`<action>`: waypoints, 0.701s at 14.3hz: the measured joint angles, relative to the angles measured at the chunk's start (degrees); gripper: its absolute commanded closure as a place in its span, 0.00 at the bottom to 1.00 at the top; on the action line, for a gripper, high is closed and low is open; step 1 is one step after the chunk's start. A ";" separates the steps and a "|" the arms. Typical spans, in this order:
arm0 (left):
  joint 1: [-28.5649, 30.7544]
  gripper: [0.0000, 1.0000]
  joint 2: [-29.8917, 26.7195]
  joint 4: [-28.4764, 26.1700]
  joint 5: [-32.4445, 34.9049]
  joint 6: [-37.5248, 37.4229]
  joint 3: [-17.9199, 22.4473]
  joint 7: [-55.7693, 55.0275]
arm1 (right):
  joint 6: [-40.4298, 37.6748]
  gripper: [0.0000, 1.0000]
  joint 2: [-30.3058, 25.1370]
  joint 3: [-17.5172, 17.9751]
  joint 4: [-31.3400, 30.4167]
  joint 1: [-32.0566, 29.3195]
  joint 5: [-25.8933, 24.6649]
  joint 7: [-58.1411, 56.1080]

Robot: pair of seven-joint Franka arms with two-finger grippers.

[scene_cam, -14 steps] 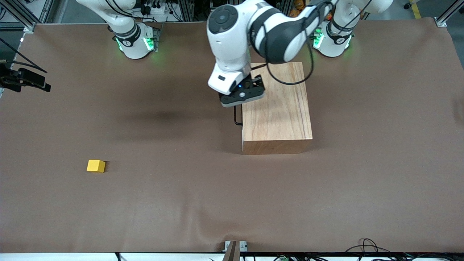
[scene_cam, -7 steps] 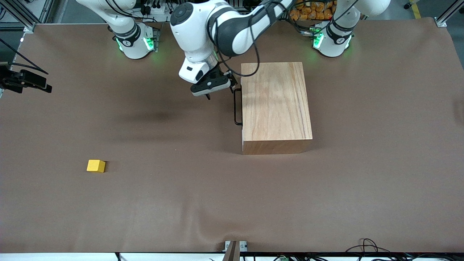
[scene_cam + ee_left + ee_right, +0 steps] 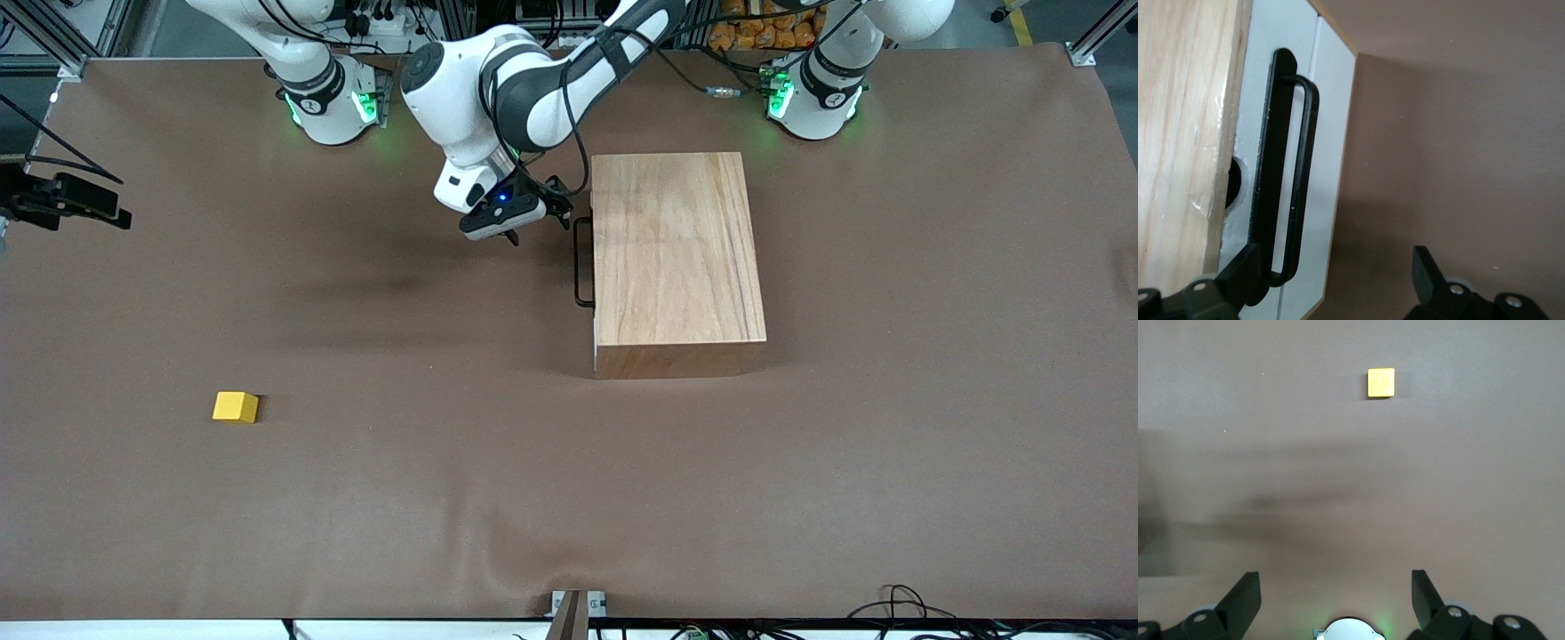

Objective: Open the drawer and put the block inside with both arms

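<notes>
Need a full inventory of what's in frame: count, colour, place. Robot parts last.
wooden box: 1, light wood, on the table toward the left arm's end, near the bases.
drawer: 1, white front panel, shut in the box, facing the right arm's end.
handle: 1, thin black U shape, on the drawer front.
block: 1, bright yellow, on the table toward the right arm's end, nearer the front camera than the box.
table: 1, brown cover.
left gripper: 1, black, fingers open, just in front of the drawer, by the handle's end.
right gripper: 1, black, fingers open, high over the table; its arm waits.
</notes>
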 measured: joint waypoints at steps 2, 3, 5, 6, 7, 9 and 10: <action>0.16 0.00 0.51 0.01 0.00 -0.41 0.33 -2.04 | 0.01 0.00 0.00 0.01 0.00 0.00 0.00 0.00; 0.27 0.00 0.82 0.00 0.00 -0.49 0.45 -2.27 | 0.02 0.00 0.00 0.04 0.00 0.00 0.00 0.00; 0.38 0.00 1.89 0.00 0.00 -0.53 0.77 -2.28 | 0.16 0.00 0.00 0.16 0.00 0.01 0.00 0.00; 0.39 0.00 2.37 0.00 0.00 -0.53 0.90 -2.16 | 0.30 0.00 0.00 0.19 0.00 0.03 0.00 0.00; 0.39 0.00 2.73 0.00 0.00 -0.52 0.96 -1.40 | 0.36 0.00 0.00 0.21 0.00 0.03 0.00 0.00; 0.39 0.00 3.02 0.00 0.02 -0.51 0.98 1.99 | 0.41 0.00 0.00 0.22 0.00 0.04 0.00 0.00; 0.39 0.00 3.03 0.01 0.03 -0.51 0.99 3.40 | 0.42 0.00 0.00 0.22 0.00 0.04 0.00 0.00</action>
